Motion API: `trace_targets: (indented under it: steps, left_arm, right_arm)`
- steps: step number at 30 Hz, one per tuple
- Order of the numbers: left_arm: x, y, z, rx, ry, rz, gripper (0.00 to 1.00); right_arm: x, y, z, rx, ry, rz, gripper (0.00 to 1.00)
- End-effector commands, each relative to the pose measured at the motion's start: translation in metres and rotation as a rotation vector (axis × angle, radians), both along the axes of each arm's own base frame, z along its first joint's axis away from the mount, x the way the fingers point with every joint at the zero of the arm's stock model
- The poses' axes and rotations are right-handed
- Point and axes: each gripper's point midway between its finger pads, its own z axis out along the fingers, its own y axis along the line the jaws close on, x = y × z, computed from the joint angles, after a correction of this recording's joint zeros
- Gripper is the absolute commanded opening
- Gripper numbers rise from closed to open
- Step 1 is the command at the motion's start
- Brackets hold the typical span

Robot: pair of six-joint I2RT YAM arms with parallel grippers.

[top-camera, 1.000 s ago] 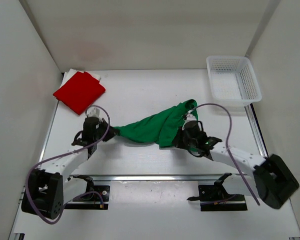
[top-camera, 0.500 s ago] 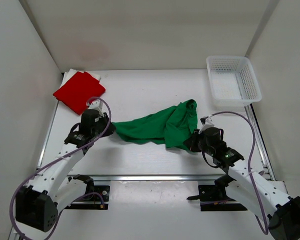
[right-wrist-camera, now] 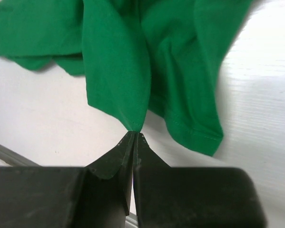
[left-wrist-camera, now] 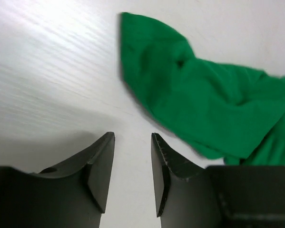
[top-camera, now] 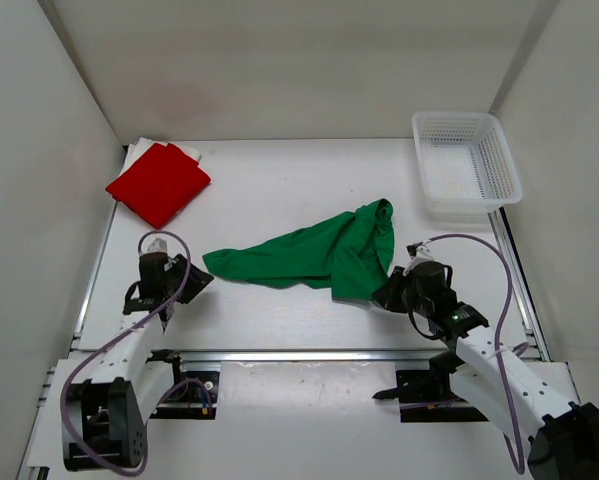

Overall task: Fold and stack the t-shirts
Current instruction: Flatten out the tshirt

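The green t-shirt [top-camera: 309, 255] lies crumpled in a long strip across the middle of the table. My right gripper [top-camera: 387, 293] is shut on a pinched corner at its near right end; the right wrist view shows the green t-shirt [right-wrist-camera: 118, 71] drawn to a point at the right gripper [right-wrist-camera: 135, 134]. My left gripper [top-camera: 194, 281] stands open just left of the shirt's left tip, holding nothing. In the left wrist view the left gripper [left-wrist-camera: 132, 137] has bare table between its fingers, and the green t-shirt [left-wrist-camera: 204, 109] lies ahead of it. The red t-shirt [top-camera: 159, 183] lies folded on the white t-shirt [top-camera: 187, 150] at the back left.
A white lattice basket [top-camera: 506, 165] stands at the back right corner. White walls close in the table on the left, back and right. A metal rail [top-camera: 299, 353] runs along the near edge in front of the arm bases.
My left gripper opened, let go of the green shirt's left end and drew back to the left. The right gripper kept its hold and pulled its corner towards the near right.
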Motion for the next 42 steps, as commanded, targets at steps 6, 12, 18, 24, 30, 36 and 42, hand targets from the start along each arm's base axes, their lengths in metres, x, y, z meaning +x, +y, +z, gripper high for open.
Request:
trace_targets:
  steps: [6, 12, 18, 24, 30, 36, 42]
  left_arm:
    - [0.048, 0.035, -0.004, -0.170, -0.125, 0.300, 0.47]
    - [0.075, 0.026, -0.027, -0.043, -0.014, 0.260, 0.45]
    - [0.088, 0.009, -0.042, -0.009, 0.035, 0.206, 0.39]
    - [0.094, 0.013, -0.044, 0.005, 0.035, 0.218, 0.17]
    - [0.110, 0.012, -0.023, -0.016, -0.012, 0.193, 0.00]
    - [0.121, 0.000, 0.069, 0.028, -0.217, 0.089, 0.00]
    - [0.127, -0.024, 0.234, 0.016, -0.465, -0.078, 0.00]
  right_arm:
    - [-0.002, 0.020, -0.002, 0.026, -0.021, 0.090, 0.00]
    - [0.000, 0.030, 0.000, 0.033, -0.032, 0.113, 0.00]
    - [0.002, 0.026, 0.002, 0.042, -0.051, 0.100, 0.00]
    - [0.005, 0.025, 0.005, 0.054, -0.061, 0.098, 0.00]
    - [0.009, 0.024, 0.013, 0.053, -0.072, 0.087, 0.00]
    - [0.032, 0.016, 0.060, 0.030, -0.150, 0.025, 0.00]
    - [0.080, 0.007, 0.179, -0.075, -0.316, -0.062, 0.00]
